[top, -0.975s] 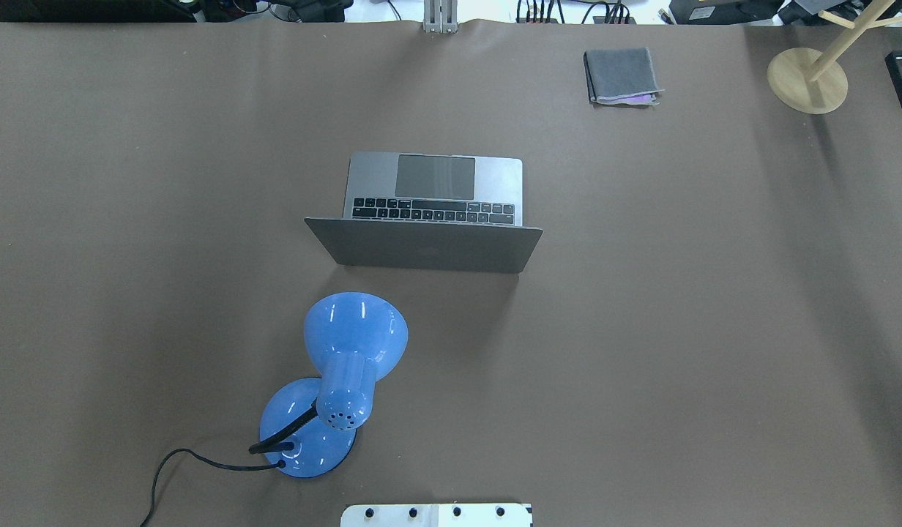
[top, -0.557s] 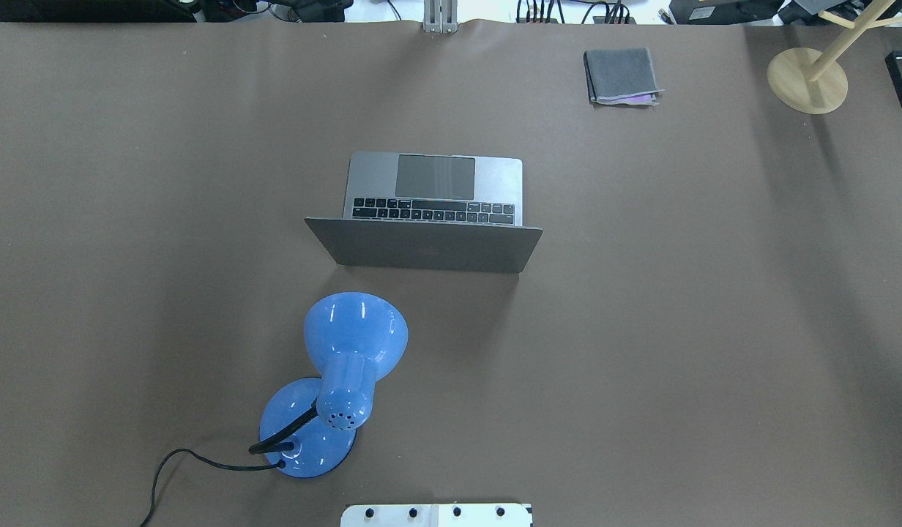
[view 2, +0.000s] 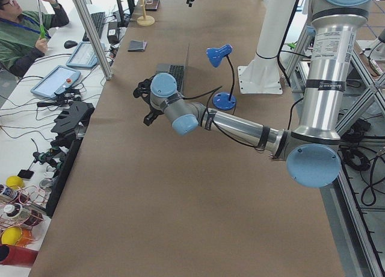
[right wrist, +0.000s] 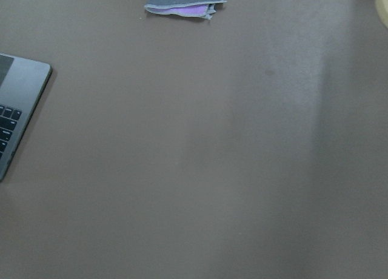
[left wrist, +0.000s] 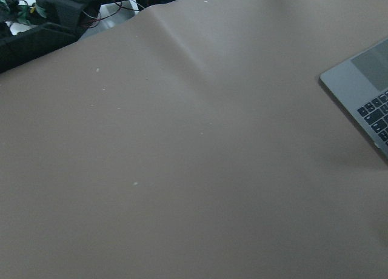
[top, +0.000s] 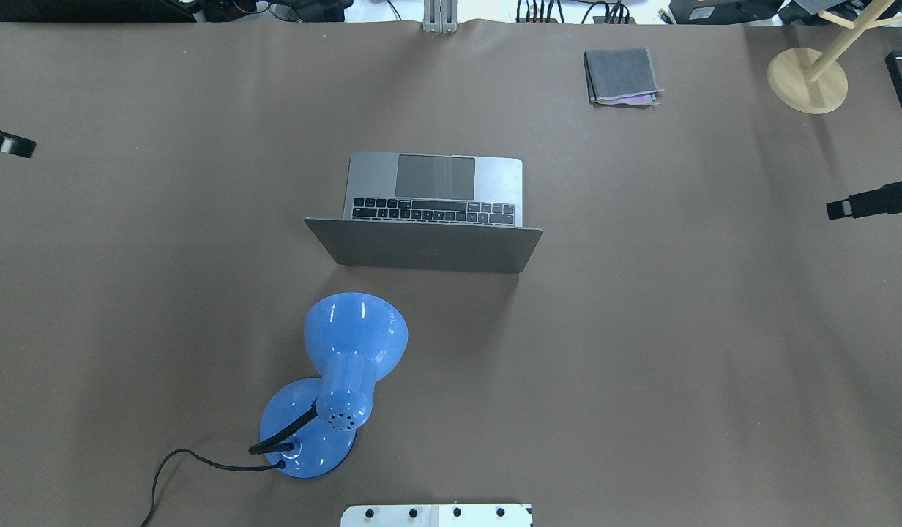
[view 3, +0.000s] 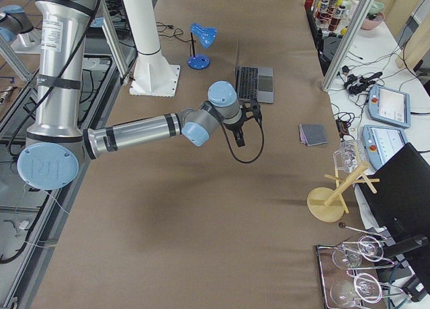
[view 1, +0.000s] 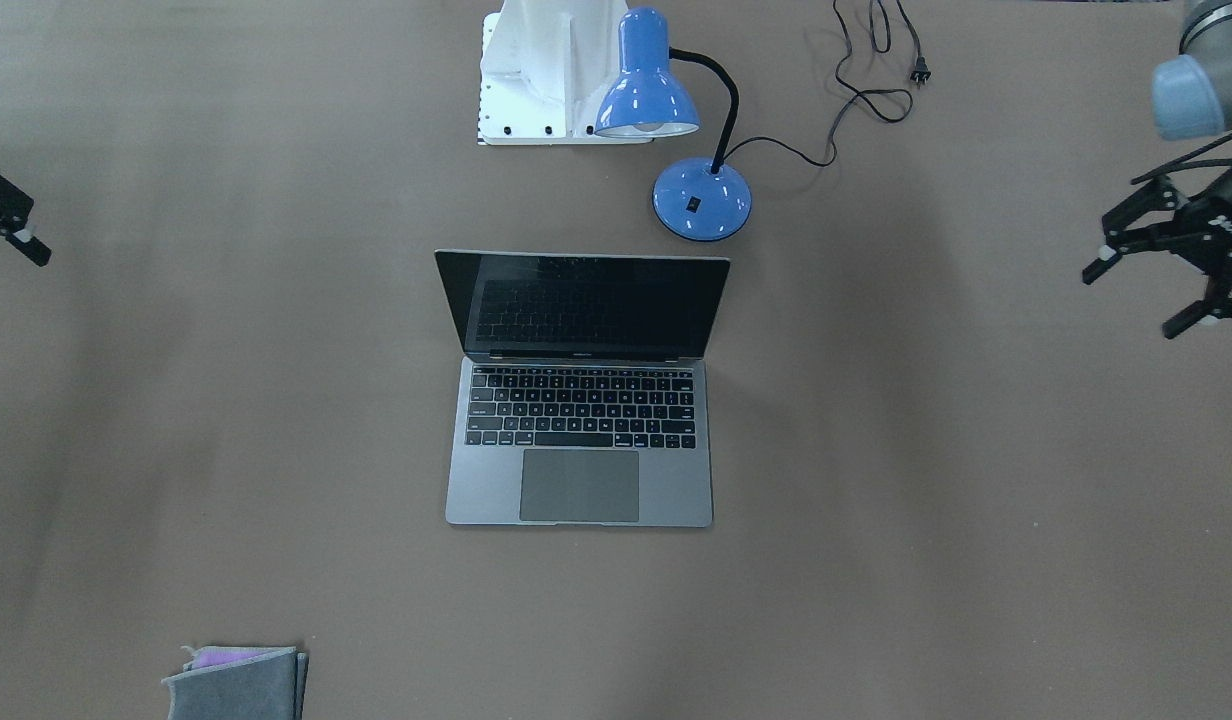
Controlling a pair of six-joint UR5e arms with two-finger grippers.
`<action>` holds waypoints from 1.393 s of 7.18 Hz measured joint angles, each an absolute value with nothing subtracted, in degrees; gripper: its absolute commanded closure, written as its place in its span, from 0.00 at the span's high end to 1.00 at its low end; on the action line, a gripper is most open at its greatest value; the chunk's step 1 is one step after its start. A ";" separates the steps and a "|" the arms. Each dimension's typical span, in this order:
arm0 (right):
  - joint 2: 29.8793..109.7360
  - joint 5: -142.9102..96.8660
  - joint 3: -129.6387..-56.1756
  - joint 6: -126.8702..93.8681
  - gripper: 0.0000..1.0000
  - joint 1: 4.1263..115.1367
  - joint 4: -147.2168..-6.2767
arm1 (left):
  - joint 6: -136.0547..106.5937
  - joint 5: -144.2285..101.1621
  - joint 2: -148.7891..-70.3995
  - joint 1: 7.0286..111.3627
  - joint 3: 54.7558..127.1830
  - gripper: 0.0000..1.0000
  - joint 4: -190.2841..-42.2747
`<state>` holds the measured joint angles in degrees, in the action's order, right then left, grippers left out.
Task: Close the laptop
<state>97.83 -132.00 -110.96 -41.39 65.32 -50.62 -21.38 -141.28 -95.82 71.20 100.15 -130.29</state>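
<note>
Brown paper covers the table (view 1: 926, 520), and the laptop (view 1: 580, 420) sits open at its middle, its dark screen upright and facing away from the robot. A blue lamp (view 1: 701, 198) stands near its lid. The left gripper (view 1: 1136, 298) hovers well off to one side, fingers spread wide. The right gripper (top: 872, 201) shows only partly at the opposite edge, so its spread cannot be told.

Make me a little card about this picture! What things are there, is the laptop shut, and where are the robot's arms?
laptop: open, lid up, screen dark
job: lid not yet closed
blue lamp: behind the lid on the robot's side, not touching it
grey cloth: folded, far from the robot
left end effector: open, empty, well off to one side
right end effector: off to the other side, only partly seen
</note>
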 measured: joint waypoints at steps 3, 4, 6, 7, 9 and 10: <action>97.82 -127.26 -111.93 -62.67 0.01 52.64 -35.02 | -38.40 -140.90 -99.30 58.82 99.87 0.22 -137.75; 97.57 -126.80 -113.22 -68.62 0.00 48.87 -31.69 | -42.81 -140.86 -99.84 55.99 99.84 0.00 -139.63; 96.50 -123.15 -115.18 -74.70 0.00 41.08 -29.60 | -49.76 -137.66 -100.24 50.35 99.82 0.00 -142.13; 95.65 -118.71 -115.44 -76.24 0.00 36.76 -29.50 | -51.87 -134.96 -100.75 47.51 99.85 0.00 -142.54; 92.69 -109.82 -115.55 -79.08 0.00 29.74 -30.32 | -59.13 -132.83 -103.82 43.23 99.92 0.00 -142.94; 90.37 -107.16 -115.56 -79.97 0.00 27.97 -31.99 | -61.89 -131.94 -105.40 41.45 99.83 0.00 -143.10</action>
<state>90.37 -107.16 -115.56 -79.97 27.97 -31.99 -61.89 -131.94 -105.40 41.45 99.83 -143.10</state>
